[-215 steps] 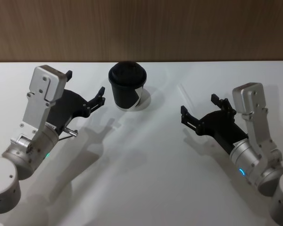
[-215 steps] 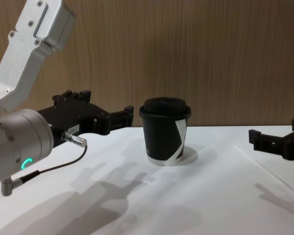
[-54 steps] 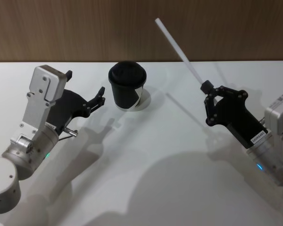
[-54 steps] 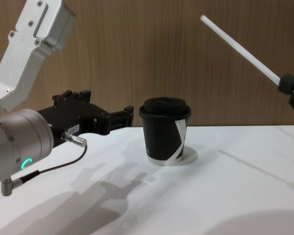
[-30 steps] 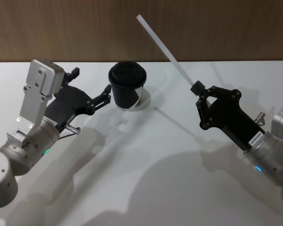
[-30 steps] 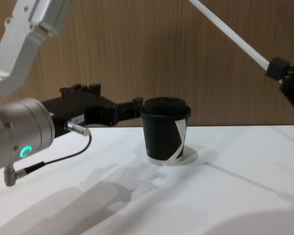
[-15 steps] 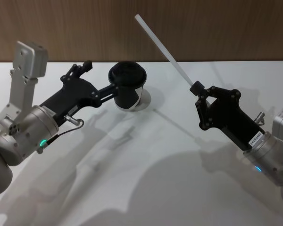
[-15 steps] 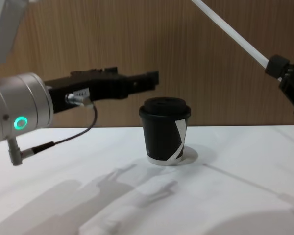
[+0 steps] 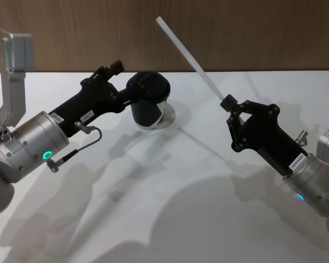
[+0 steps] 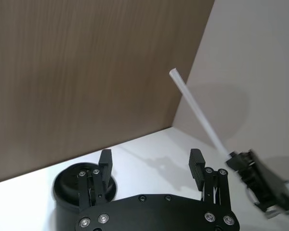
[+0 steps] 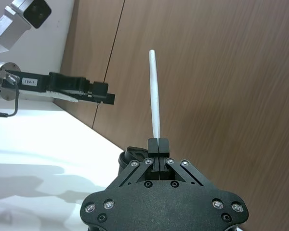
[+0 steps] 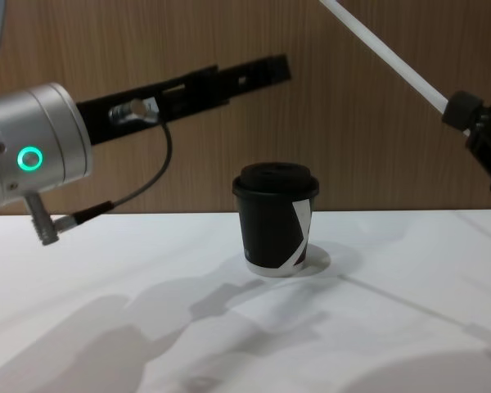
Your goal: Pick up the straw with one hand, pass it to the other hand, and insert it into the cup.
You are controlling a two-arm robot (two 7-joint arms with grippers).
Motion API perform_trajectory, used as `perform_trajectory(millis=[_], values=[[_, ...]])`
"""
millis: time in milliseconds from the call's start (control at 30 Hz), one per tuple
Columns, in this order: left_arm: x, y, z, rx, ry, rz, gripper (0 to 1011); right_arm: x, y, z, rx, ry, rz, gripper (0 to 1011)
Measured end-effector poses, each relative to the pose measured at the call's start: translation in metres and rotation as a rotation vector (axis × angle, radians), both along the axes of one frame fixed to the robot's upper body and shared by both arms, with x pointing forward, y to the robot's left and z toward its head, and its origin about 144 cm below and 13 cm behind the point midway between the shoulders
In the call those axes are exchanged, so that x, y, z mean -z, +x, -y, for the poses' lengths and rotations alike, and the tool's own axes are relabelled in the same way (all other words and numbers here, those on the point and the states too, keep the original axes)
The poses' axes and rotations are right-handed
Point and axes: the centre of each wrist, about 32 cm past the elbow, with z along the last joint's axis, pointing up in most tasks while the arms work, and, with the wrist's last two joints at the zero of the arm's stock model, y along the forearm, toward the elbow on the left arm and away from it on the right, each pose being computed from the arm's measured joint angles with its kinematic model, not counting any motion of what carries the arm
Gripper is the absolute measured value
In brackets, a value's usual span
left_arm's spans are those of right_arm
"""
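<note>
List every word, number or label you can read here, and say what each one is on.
"184-7": side label on the left gripper, read from the right wrist view.
Unreadable: body label on the right gripper, print too small to make out.
None: the cup carries only a white stripe, and the straw is plain.

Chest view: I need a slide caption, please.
Right gripper holds the straw slanted upward; left gripper extends above the cup.

Straw (image 9: 191, 58) aloft, cup (image 9: 148, 104) lidded.
I see the white straw slanting high, right of the upright black cup.
</note>
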Motion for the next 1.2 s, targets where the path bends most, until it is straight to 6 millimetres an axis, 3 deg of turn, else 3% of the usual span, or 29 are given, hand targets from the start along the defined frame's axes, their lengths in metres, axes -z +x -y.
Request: perform_trajectory(millis=[633, 1200], values=[[-0.001, 0.020, 0.013, 0.243, -0.303, -0.137, 1001, 0.000, 0.000, 0.000, -0.001, 0.001, 0.000, 6], [0.001, 0.043, 0.050, 0.482, -0.540, -0.250, 1002, 0.000, 0.000, 0.000, -0.001, 0.001, 0.000, 6]])
